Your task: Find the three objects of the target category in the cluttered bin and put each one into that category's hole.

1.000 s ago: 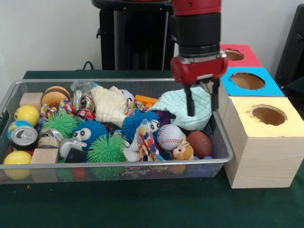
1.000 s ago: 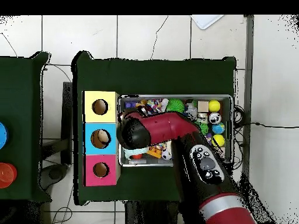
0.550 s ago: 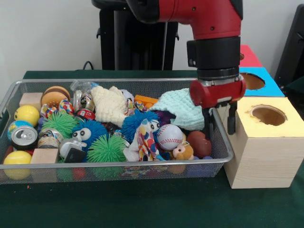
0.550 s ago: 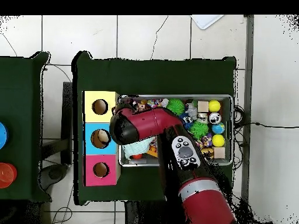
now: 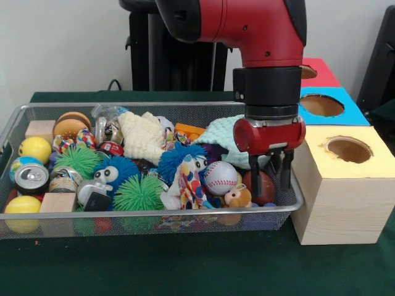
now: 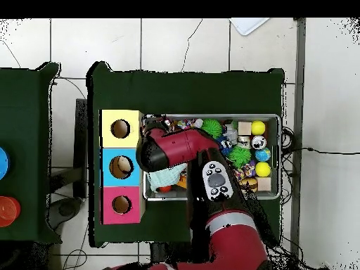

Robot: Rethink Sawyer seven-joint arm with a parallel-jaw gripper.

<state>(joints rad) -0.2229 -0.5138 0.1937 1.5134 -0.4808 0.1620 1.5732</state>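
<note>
My gripper (image 5: 270, 179) hangs low in the right end of the wire bin (image 5: 154, 213). It is open, and its left finger stands in front of a brown football (image 5: 264, 188), the right one to the right of it, with nothing held. A baseball (image 5: 220, 177) lies just left of the football, and a small teddy bear (image 5: 237, 197) sits in front of them. A mint knitted cloth (image 5: 225, 143) lies behind the gripper. In the overhead view the arm (image 6: 169, 149) covers the bin's left end and hides the gripper.
Three boxes with round holes stand beside the bin: yellow (image 5: 349, 150) (image 6: 120, 129), blue (image 5: 321, 105) (image 6: 121, 167) and red (image 5: 308, 71) (image 6: 121, 204). The bin's left part holds yellow balls (image 5: 34, 148), a soda can (image 5: 32, 177), wood blocks (image 5: 57, 202) and spiky balls (image 5: 139, 193).
The gripper went from above the mint cloth to the bin's right wall by the yellow box. It then came back left and lower, by the football, and stayed open.
</note>
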